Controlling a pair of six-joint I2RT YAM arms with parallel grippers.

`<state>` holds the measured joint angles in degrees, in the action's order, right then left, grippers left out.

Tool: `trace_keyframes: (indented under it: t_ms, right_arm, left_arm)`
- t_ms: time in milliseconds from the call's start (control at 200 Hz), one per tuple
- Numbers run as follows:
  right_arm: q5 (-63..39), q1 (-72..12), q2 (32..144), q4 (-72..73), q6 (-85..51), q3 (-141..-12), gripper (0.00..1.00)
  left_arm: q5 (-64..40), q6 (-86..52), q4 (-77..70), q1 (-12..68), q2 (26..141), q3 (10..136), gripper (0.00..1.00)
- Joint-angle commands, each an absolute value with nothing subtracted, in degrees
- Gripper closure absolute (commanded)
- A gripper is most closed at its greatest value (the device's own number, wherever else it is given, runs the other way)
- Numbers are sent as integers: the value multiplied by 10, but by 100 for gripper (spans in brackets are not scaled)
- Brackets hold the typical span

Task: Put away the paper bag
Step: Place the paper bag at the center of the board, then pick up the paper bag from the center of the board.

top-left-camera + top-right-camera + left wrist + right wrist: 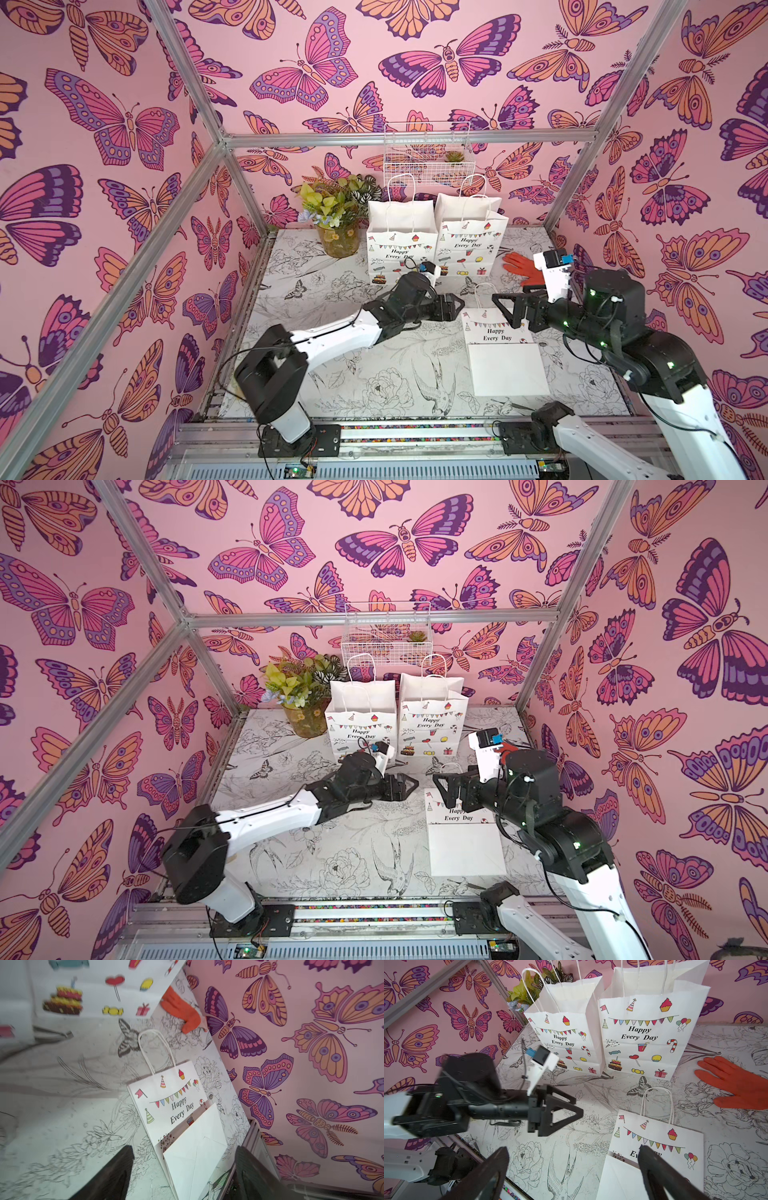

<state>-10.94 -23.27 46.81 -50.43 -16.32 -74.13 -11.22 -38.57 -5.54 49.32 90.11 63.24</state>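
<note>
- Mid-frame, the left hand (457,306): jaws spread, empty.
- Right of centre, the flat white printed paper bag (505,357) lies on the floral bench (374,374).
- Further right, the right hand (504,310) hovers above its top edge, wide open, empty; it should pinch that edge squarely, staying level.

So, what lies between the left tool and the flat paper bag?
Only bare printed table cover. The right wrist view shows an open strip between the left tool and the flat paper bag, with nothing on it.
</note>
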Motion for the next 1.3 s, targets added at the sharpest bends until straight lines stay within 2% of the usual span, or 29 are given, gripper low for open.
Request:
trace_keyframes:
  t_ms: [0,105,205,310,400,526,816,1091,1297]
  right_arm:
    - [-121,-229,473,-470,-166,-727,1]
    - [-125,-229,478,-448,-166,-712,1]
    - [-134,-229,489,-425,-173,-694,1]
    - [-152,-229,508,-396,-181,-682,0]
    - [-160,-229,531,-369,-175,-680,0]
    - [-161,-229,572,-318,-159,-684,5]
    - [-152,-229,704,-176,-130,-700,12]
    - [-135,-229,833,-70,-102,-743,24]
    - [-111,-229,922,-46,-83,-795,31]
  left_arm:
    - [-31,-213,63,464,822,640,18]
    - [8,-154,75,420,755,619,16]
    - [4,-140,52,357,695,582,16]
    - [-69,-167,-12,264,674,536,16]
    - [-168,-216,-133,184,681,491,16]
    - [-237,-254,-232,123,723,483,17]
    - [-330,-297,-324,102,826,559,17]
    - [-354,-310,-329,102,874,613,17]
    - [-380,-318,-325,102,907,639,17]
